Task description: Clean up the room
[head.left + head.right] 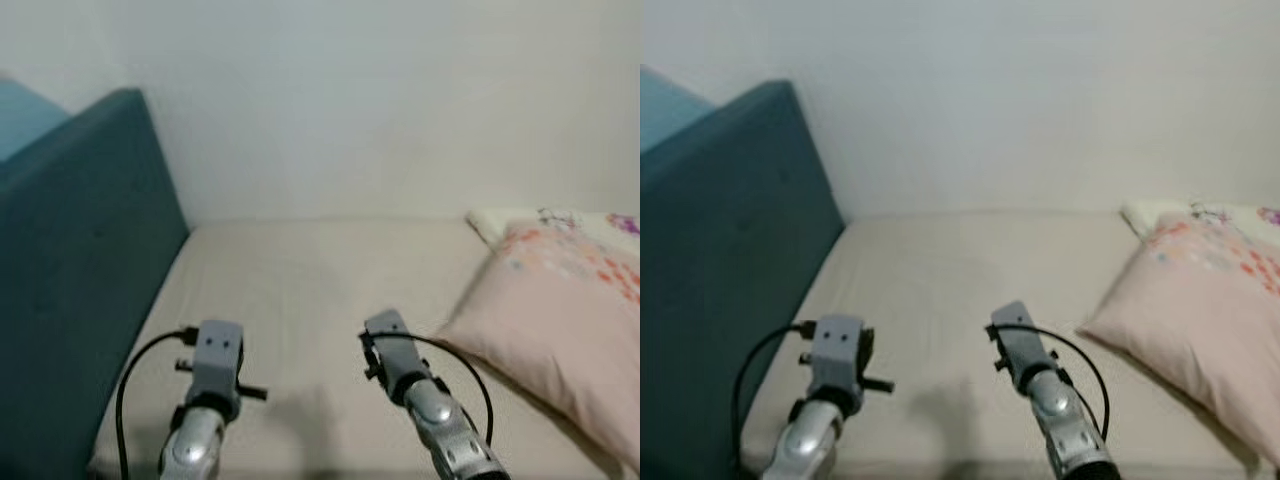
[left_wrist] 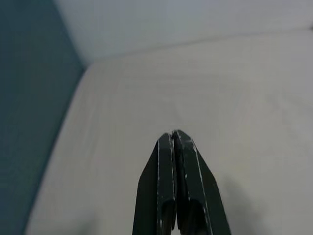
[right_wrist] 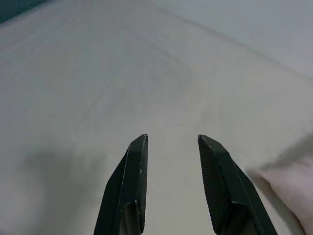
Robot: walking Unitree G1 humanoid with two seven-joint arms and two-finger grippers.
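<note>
Both pincers hover empty above the bed [image 1: 300, 290], the left pincer [image 2: 173, 134] pressed closed and the right pincer [image 3: 171, 142] parted, probably readying for the pink pillow [image 1: 560, 320] just beside the right one.

A bed [image 1: 300, 300] with a plain beige sheet runs up to a pale wall [image 1: 400, 100]. Along the robot's left side stands a teal upholstered headboard [image 1: 80, 270], touching the mattress edge. On the right lies a pink pillow [image 1: 550, 320] with small orange and red print, tilted against a white flowered pillow [image 1: 560, 222] behind it. Two silver arms reach in from below over the sheet: the left arm [image 1: 205, 400] with a black cable looping beside it, and the right arm [image 1: 425, 405], near the pink pillow, also cabled.
</note>
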